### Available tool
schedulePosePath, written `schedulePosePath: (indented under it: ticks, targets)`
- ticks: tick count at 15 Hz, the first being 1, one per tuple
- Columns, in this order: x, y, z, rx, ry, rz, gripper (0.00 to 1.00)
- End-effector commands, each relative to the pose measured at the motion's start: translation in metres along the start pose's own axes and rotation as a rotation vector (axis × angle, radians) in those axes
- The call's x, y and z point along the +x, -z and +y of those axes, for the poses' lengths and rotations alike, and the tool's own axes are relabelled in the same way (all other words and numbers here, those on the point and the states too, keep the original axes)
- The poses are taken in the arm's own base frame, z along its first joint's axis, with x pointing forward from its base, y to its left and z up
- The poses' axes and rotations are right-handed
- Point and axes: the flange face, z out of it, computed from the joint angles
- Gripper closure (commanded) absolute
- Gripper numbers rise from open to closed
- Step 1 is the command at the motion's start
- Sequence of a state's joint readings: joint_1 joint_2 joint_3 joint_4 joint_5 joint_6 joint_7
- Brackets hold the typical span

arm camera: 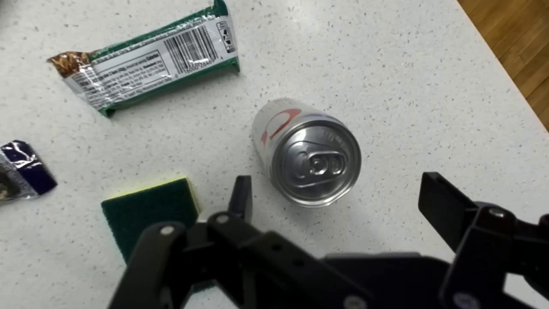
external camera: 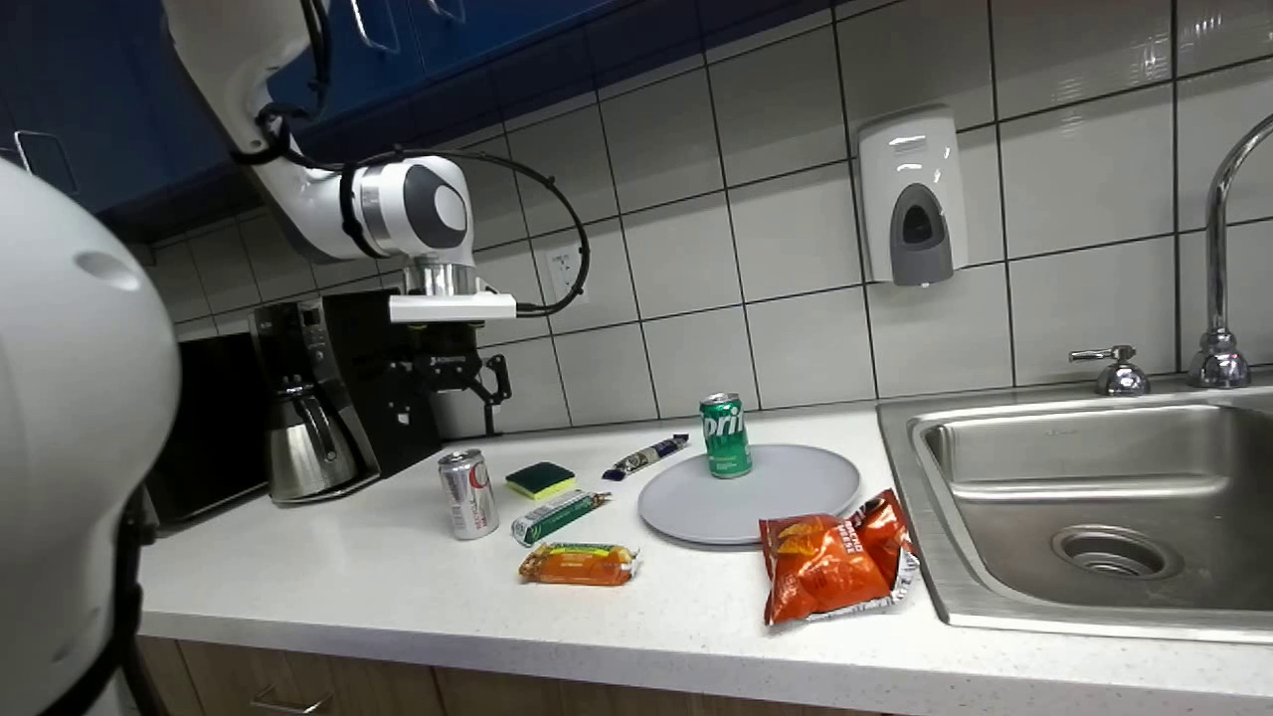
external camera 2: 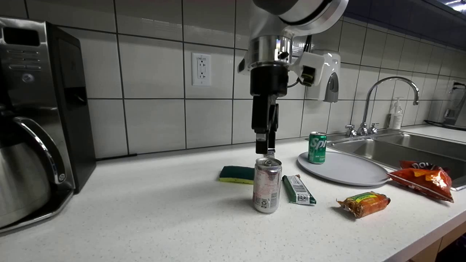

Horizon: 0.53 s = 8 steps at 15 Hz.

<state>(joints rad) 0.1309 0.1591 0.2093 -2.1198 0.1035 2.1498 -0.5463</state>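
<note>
My gripper (arm camera: 336, 189) is open and empty, fingers pointing down. It hangs above the counter, over or near a silver soda can (arm camera: 317, 163), without touching it. The can stands upright; it shows in both exterior views (external camera: 468, 494) (external camera 2: 267, 185). In the wrist view the can top lies between and a little beyond the fingertips. A green-and-yellow sponge (arm camera: 150, 214) lies beside it, partly hidden by the left finger linkage. A green-wrapped bar (arm camera: 158, 64) and the end of a dark blue wrapped bar (arm camera: 25, 169) lie near. An orange-wrapped snack (external camera: 579, 564) lies toward the front edge.
A grey round plate (external camera: 796, 502) bears an upright green Sprite can (external camera: 726, 435). A red chip bag (external camera: 835, 572) lies by the plate and the steel sink (external camera: 1054, 487). A coffee maker (external camera 2: 32, 91) stands at the counter's opposite end. A tiled wall with a soap dispenser (external camera: 913, 194) is behind.
</note>
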Motion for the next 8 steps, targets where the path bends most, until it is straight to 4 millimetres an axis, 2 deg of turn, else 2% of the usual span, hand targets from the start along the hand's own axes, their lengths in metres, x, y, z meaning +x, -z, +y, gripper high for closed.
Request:
schedulePosePath:
  ticks: [1,8]
  targets:
    - [-0.007,0.019,0.011,-0.005,-0.027,0.000,0.00]
    - [-0.033,0.032,0.061,-0.022,-0.160,0.030,0.00]
